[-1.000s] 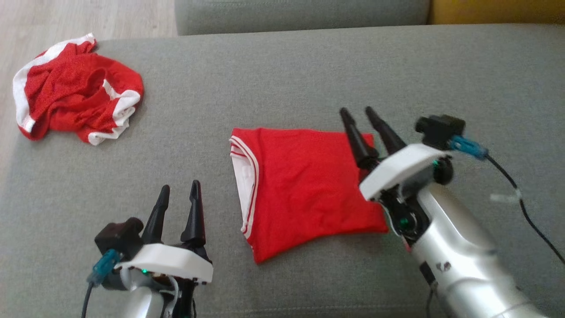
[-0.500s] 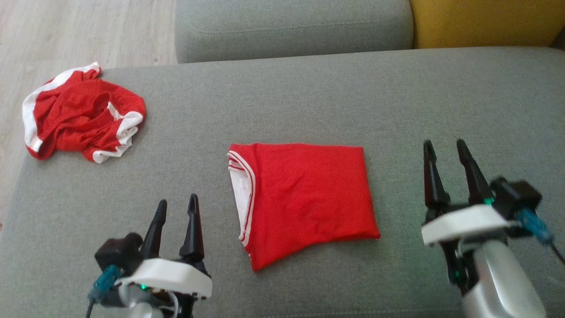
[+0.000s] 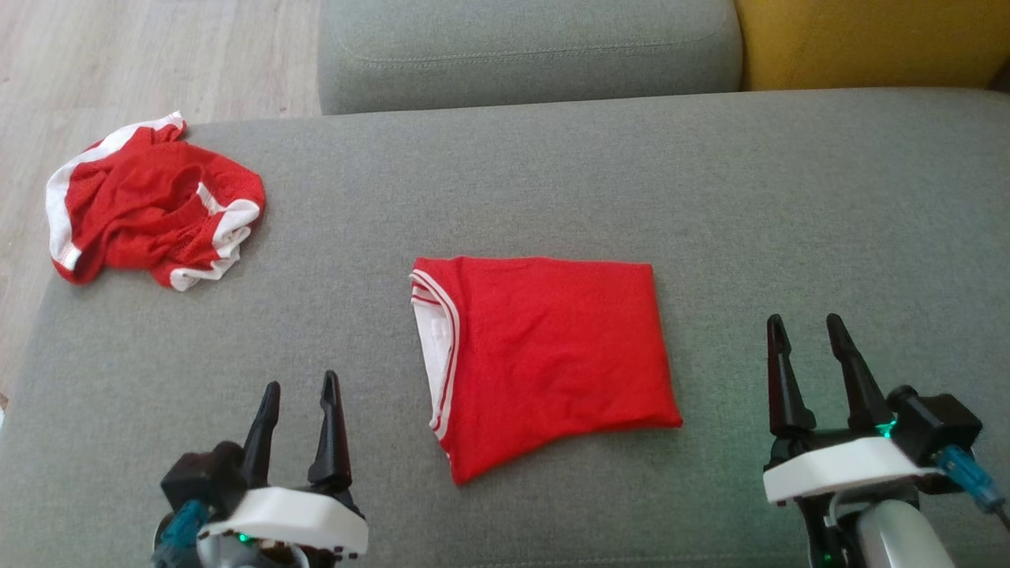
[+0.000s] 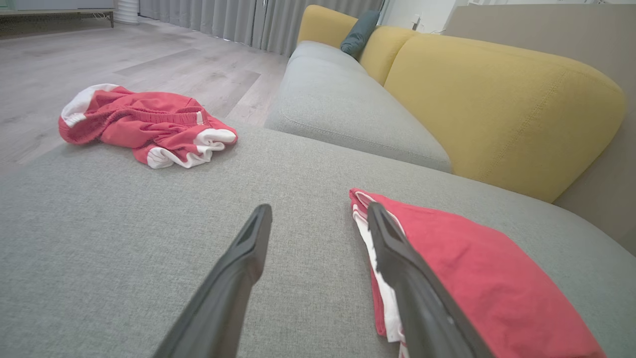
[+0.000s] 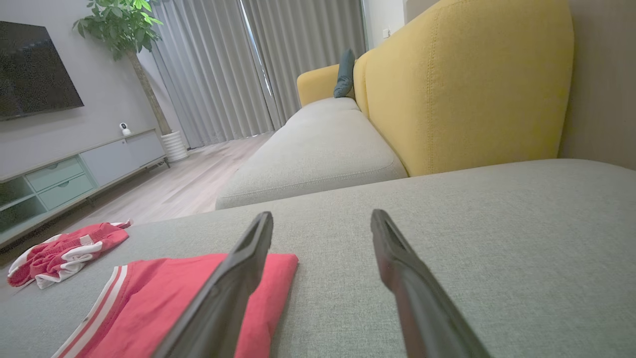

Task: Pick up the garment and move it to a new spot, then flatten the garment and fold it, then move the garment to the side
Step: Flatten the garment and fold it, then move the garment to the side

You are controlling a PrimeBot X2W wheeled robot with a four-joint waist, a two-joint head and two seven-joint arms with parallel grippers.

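Folded red cloth garment [image 3: 544, 355], smooth and matt; crumpled red-and-white mesh cloth heap [image 3: 150, 213] (coarser, open weave); grey sofa seat cushion [image 3: 750, 197], rough woven fabric; pale wood-grain floor [image 3: 118, 47], faint sheen; left gripper [image 3: 301, 381] and right gripper [image 3: 805, 319], matt black jaws, smooth white casings.

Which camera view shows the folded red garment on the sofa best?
The head view: the folded red garment lies whole there, from above, all edges visible. The left wrist view shows it at a low angle, cut by the frame and partly behind a finger. The right wrist view shows part, behind a finger.
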